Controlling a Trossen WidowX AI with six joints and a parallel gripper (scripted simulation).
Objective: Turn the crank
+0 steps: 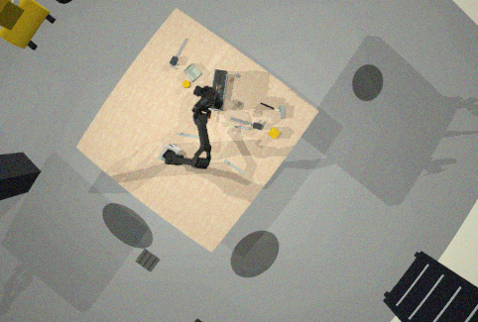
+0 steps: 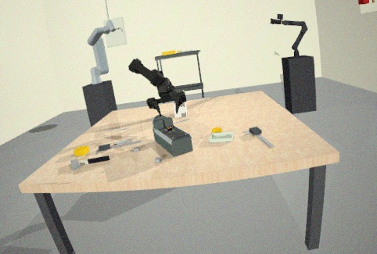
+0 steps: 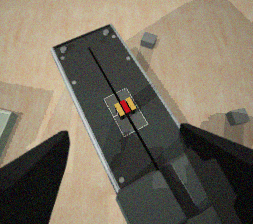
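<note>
My 2 fingers [image 2: 178, 105] are standing wide apart, holding nothing, above the machine [image 1: 220, 83] [image 2: 172, 141] [image 3: 94, 85]. The red pointer [image 3: 125, 106] is sitting between 2 brass marks [image 3: 131, 103], ahead of my fingers on the machine's top.

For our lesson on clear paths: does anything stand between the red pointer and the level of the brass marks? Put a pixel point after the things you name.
Nothing visible does: the red pointer [image 3: 125, 106] already sits between the two brass marks [image 3: 131, 103], within the outlined window.
</note>
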